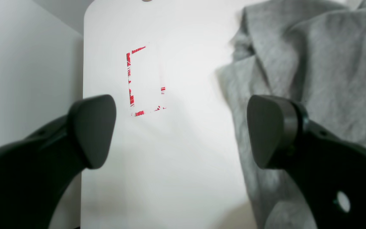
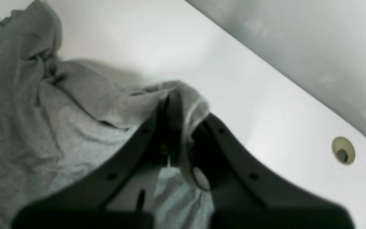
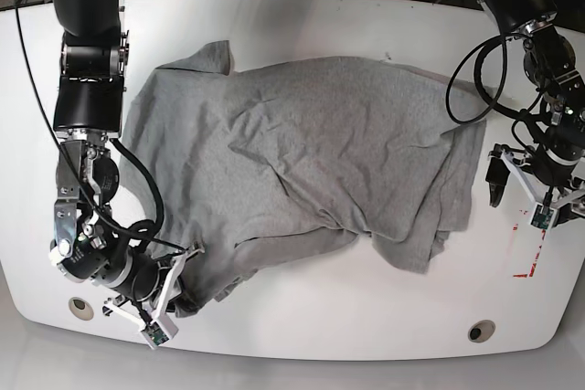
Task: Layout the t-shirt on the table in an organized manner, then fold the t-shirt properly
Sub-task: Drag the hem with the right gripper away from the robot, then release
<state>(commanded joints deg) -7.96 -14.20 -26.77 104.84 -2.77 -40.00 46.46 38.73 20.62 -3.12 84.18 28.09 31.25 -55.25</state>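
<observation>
As seen from the base, spans nearly the whole view: white table (image 3: 366, 326), rounded at the corners, near edge curving along the bottom. Leaves bare room along the near edge, along the far strip and on both flanks. Cut off at the frame on the left and right sides.

Lies across the middle of it, spread but rumpled and skew: t-shirt (image 3: 320, 134), one sleeve toward the far left, a bunched fold at the near right. Stops short of every table edge. Shows no neck or print from here; cannot tell front from back.

Clamps the shirt's near-left corner: right gripper (image 3: 174, 294), jaws closed on a fold of grey cloth, close to the near edge. Looks blurred in its wrist view, with fabric draped over the tips and hiding how much is caught.

Hangs over bare table just off the shirt's right edge: left gripper (image 3: 530, 194), jaws spread wide, holding nothing. Blocks part of the shirt in its wrist view, cloth smeared and soft there.

Sits just beside that gripper, between shirt and table edge: red mark (image 1: 129, 79), a dashed rectangle with one long side washed out by glare.

Sit near the near edge, one each side: grommets (image 3: 482, 330), well apart, both uncovered.
</observation>
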